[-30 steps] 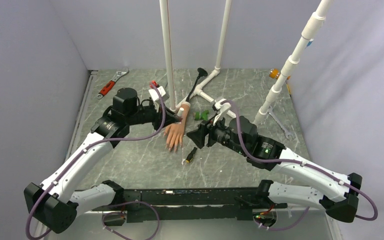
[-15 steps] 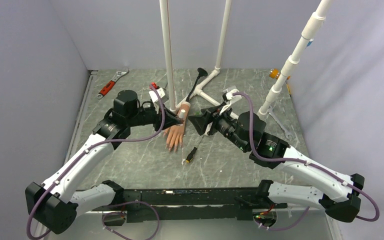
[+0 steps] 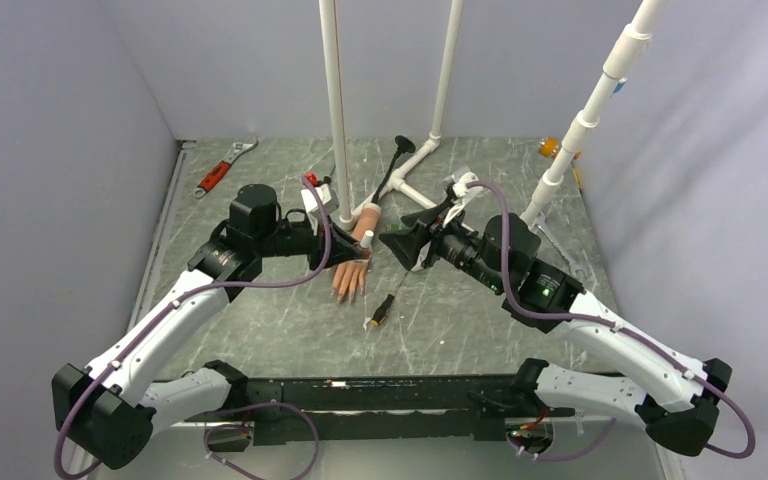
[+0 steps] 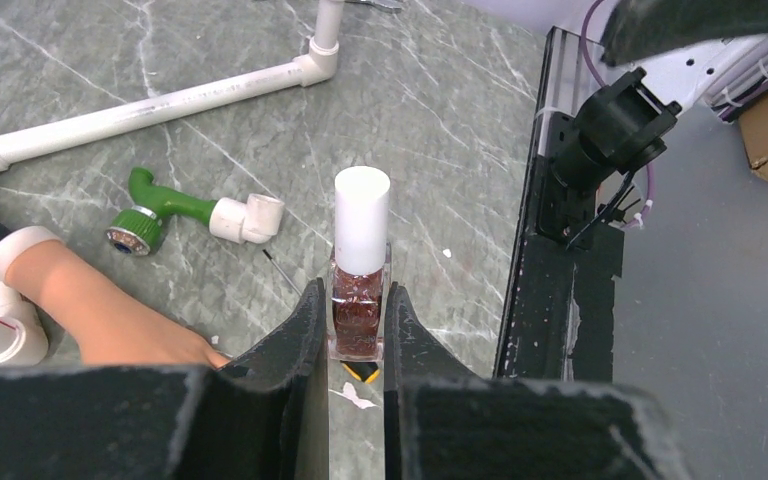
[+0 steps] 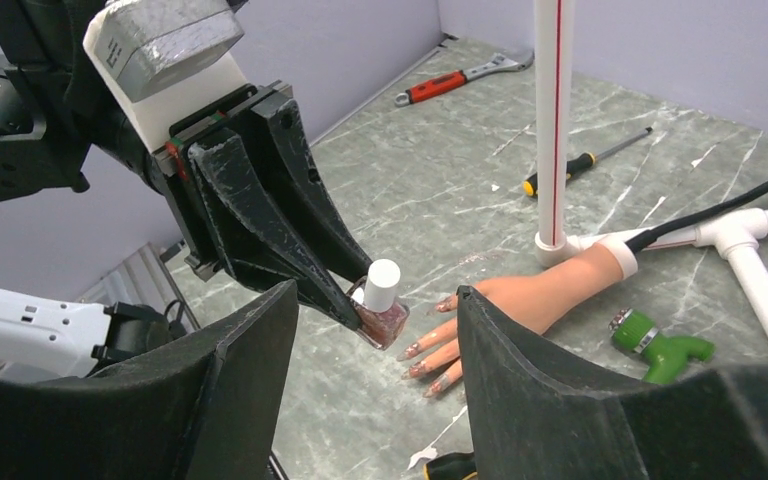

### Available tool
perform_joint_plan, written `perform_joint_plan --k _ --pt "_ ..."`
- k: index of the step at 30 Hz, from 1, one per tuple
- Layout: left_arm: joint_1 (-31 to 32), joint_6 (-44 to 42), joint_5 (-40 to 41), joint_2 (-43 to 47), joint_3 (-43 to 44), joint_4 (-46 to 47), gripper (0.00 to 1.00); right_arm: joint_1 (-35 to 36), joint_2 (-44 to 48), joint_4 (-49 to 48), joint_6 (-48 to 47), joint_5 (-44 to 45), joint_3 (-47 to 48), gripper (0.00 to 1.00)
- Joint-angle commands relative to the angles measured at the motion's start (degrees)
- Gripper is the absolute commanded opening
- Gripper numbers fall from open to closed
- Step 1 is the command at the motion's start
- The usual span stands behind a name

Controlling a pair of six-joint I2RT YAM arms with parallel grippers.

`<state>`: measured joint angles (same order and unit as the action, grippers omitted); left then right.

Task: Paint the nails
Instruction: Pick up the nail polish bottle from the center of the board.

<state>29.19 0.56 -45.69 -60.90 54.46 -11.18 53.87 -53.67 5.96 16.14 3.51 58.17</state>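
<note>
The peach mannequin hand (image 3: 352,272) with a white cuff lies palm down mid-table; it also shows in the right wrist view (image 5: 525,300). Its nails (image 5: 422,364) look glittery and reddish at the fingertips. My left gripper (image 3: 352,252) is shut on a nail polish bottle (image 4: 360,300) with dark red glitter polish and a white cap (image 5: 382,284), held above the hand's fingers. My right gripper (image 3: 392,240) is open, its jaws wide on either side of the bottle (image 5: 380,312), a little short of it.
A black and yellow screwdriver (image 3: 381,311) lies just in front of the hand. A green fitting (image 5: 660,345) and white PVC pipes (image 3: 337,110) stand behind. A red-handled wrench (image 3: 222,168) lies at the back left. Another wrench (image 3: 563,255) lies at the right.
My right gripper has risen, turning to face the bottle. My left gripper has stayed over the mannequin hand with the bottle.
</note>
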Motion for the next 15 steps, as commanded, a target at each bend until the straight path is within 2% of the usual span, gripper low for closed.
perform_joint_plan --k 1,7,15 --pt "0.0 -2.0 -2.1 0.4 2.1 0.8 0.0 -1.7 1.5 -3.4 1.1 -5.2 1.2 0.6" --pt "0.0 -1.9 -3.6 -0.4 2.3 1.0 0.0 -1.8 -1.5 -5.0 2.7 -5.1 2.2 0.58" --pt "0.0 -1.3 -3.3 -0.5 2.0 1.8 0.0 -1.8 -2.8 -9.3 7.7 -0.9 -1.9 0.53"
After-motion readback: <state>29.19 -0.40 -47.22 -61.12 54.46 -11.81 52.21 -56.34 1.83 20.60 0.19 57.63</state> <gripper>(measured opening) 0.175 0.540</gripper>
